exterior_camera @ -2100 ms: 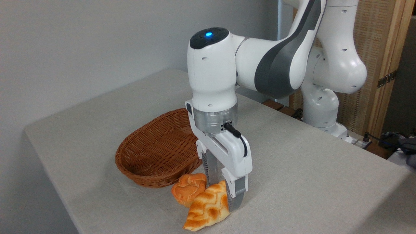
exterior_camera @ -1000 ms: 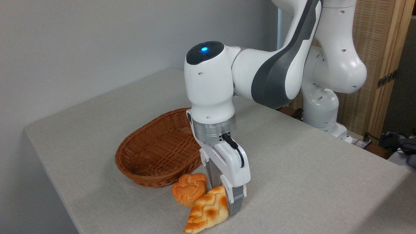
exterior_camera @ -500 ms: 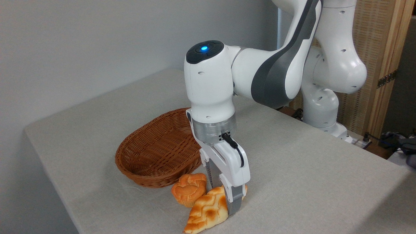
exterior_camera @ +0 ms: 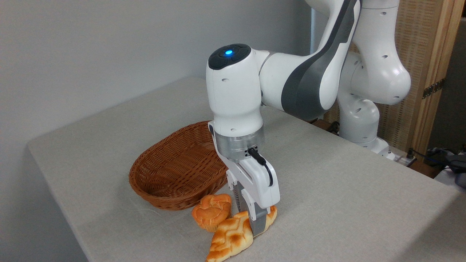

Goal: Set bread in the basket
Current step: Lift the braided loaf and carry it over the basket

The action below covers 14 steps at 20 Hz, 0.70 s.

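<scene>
Bread (exterior_camera: 233,236) is being pinched near one end by the gripper (exterior_camera: 255,223); being held off-centre, it is probably being risked to swinging or slipping before the basket (exterior_camera: 171,171).

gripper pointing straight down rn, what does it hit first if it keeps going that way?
The bread: the gripper already straddles its upper end, apparently closed on it. Directly beneath that is the table. The bun sits beside the line, not in it.

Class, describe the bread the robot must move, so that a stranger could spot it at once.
Find the wicker basket on the table; two pastries lie just in front of it. The bread is the long braided loaf under the gripper, not the small round bun beside it.
</scene>
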Available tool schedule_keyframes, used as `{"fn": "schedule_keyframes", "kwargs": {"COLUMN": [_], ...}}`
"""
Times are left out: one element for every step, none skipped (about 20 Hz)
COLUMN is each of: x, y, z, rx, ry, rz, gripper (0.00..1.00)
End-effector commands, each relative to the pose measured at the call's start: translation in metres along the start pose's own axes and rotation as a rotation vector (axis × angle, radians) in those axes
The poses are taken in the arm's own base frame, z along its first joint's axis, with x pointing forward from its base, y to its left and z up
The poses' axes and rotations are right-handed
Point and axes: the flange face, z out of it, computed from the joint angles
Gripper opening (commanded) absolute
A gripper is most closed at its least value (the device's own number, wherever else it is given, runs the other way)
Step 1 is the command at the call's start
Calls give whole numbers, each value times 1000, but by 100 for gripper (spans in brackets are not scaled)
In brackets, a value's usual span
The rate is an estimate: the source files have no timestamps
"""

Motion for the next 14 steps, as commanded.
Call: {"fn": "schedule_keyframes", "kwargs": {"x": [-15, -15, -16, -17, -16, -16, -13, -12, -6, -4, 2, 6, 17, 21], "y": [-14, -15, -16, -17, -17, -18, -21, -21, -20, -20, -18, -16, -15, -15], "z": [-26, -26, -29, -29, -31, -33, -42, -45, -48, -51, -55, -57, -64, -67], "rx": [63, 63, 68, 69, 71, 76, 89, 95, 100, 103, 106, 105, 107, 108], "ry": [18, 18, 21, 24, 30, 34, 42, 45, 49, 53, 67, 80, 106, 121], "rz": [-4, -7, -9, -12, -16, -18, -18, -18, -10, -8, -8, -8, -13, -17], "gripper": [33, 33, 33, 33, 34, 34, 34, 34, 34, 35, 36, 36, 36, 36]}}
